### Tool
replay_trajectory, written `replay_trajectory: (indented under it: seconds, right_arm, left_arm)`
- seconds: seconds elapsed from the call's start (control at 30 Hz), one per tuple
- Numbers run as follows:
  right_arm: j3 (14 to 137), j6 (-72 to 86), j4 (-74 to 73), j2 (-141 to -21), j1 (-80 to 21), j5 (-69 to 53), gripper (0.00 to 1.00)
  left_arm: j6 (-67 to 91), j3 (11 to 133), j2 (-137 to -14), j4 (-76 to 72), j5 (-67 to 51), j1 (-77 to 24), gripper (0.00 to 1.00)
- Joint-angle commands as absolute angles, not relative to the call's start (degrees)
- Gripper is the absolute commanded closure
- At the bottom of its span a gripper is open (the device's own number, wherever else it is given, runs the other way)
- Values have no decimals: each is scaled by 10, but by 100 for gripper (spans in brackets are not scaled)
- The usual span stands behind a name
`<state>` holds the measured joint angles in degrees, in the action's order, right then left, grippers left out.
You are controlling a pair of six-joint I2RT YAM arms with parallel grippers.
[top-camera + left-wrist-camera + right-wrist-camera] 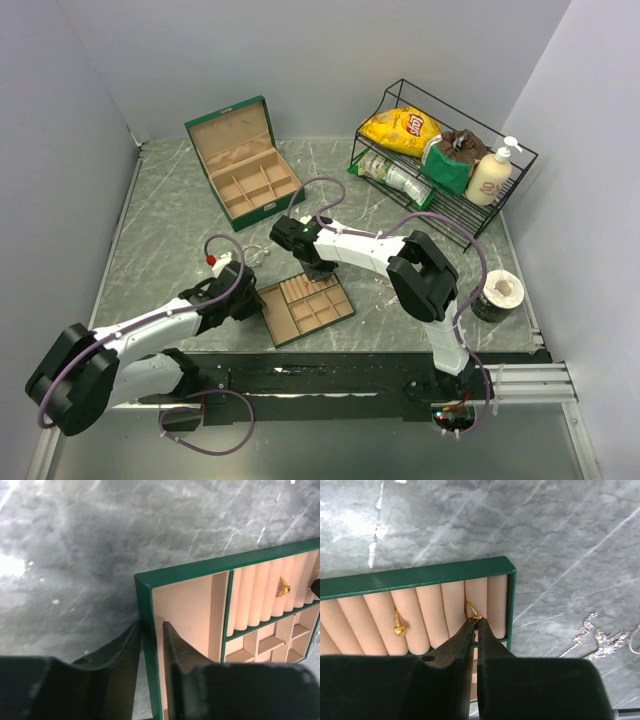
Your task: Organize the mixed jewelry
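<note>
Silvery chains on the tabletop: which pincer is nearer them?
Right. The right pincer, pinching a gold ring at the tray end, is beside the chains; the left pincer straddles the opposite tray wall.

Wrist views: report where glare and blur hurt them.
Left wrist view: white glare blows out the marble table at the left edge; the left end effector, straddling the wall of the tray, is out of focus. Right wrist view: a glare streak runs down the table top left; the right end effector is blurred, the gold ring at its tips reads clearly.
</note>
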<state>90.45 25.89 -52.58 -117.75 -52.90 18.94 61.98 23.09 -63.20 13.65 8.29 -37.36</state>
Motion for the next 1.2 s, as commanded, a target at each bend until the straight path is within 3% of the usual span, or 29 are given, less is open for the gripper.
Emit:
replay_trajectory:
  seconds: [0.0,0.67,0.77,0.83,1.17]
  right_arm:
    - [914,272,-513,-1172,-535,187,91]
    - [888,265,-485,-1179,-527,182,84]
    - [897,263,-491,-1181,-526,183,79]
    - [894,261,-488,-1176,-525,188,69]
    - [854,252,-461,-1091,-513,187,63]
  left_arm:
    - [614,253,-671,87,66,-379,74]
    - [584,281,-679,90,76,-380,80]
    - [578,287,-682,89,76,-380,81]
    - [574,292,-686,91,78,-381,81]
    - [554,318,-700,108,92,-380,82]
